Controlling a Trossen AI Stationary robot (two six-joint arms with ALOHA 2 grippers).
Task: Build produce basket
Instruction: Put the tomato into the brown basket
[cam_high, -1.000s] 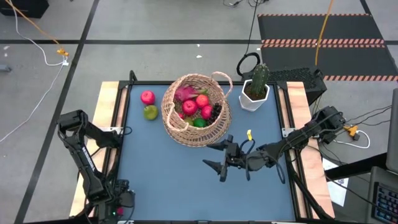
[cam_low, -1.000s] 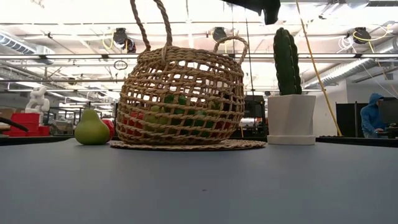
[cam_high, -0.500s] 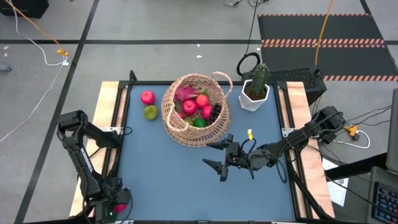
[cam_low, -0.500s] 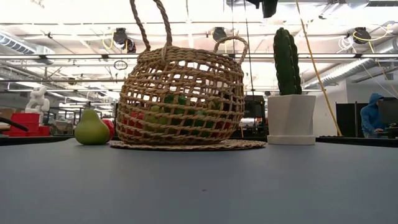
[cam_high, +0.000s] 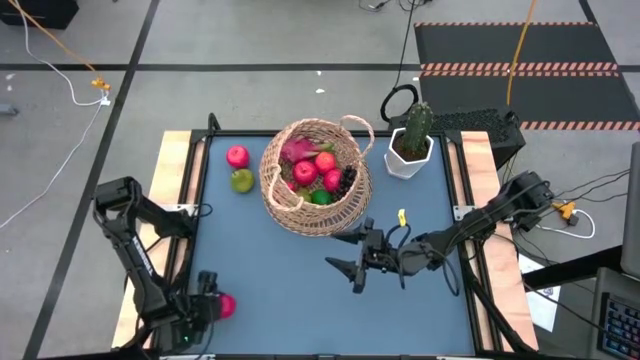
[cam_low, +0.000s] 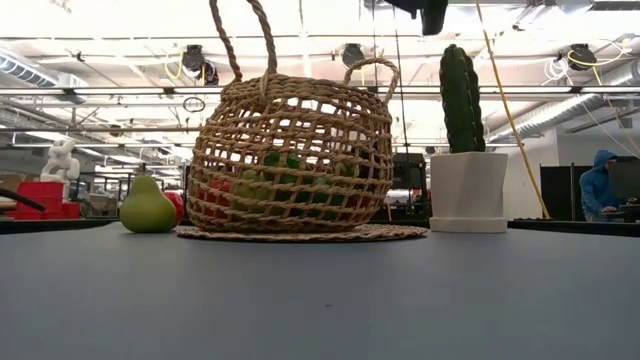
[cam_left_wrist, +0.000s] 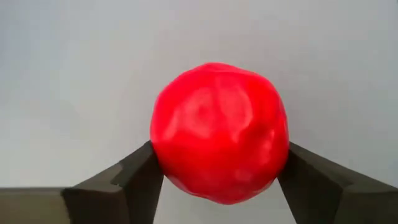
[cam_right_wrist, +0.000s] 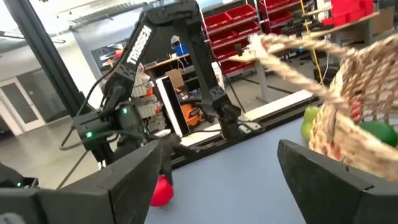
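Left gripper (cam_high: 208, 308) has swung inward at 7 o'clock since the earlier high view, red apple (cam_left_wrist: 219, 132) now showing clearly between its fingers; everything else unchanged. Largest first: table (cam_high: 270, 280), then basket (cam_high: 316, 176) upright at about 12 o'clock, already holding apples, dragon fruit, grapes and a lime. Cactus pot (cam_high: 409, 150) sits at 1 o'clock, not part of the job. Right gripper (cam_high: 348, 252) hovers just in front of basket, near table centre, fingers apart, empty. Left gripper is clamped on red apple, fingers touching both its sides in left wrist view. Loose apple (cam_high: 237, 156) and pear (cam_high: 242, 180) lie just beside basket at 11 o'clock. Judgement: mostly filled; three pieces left.
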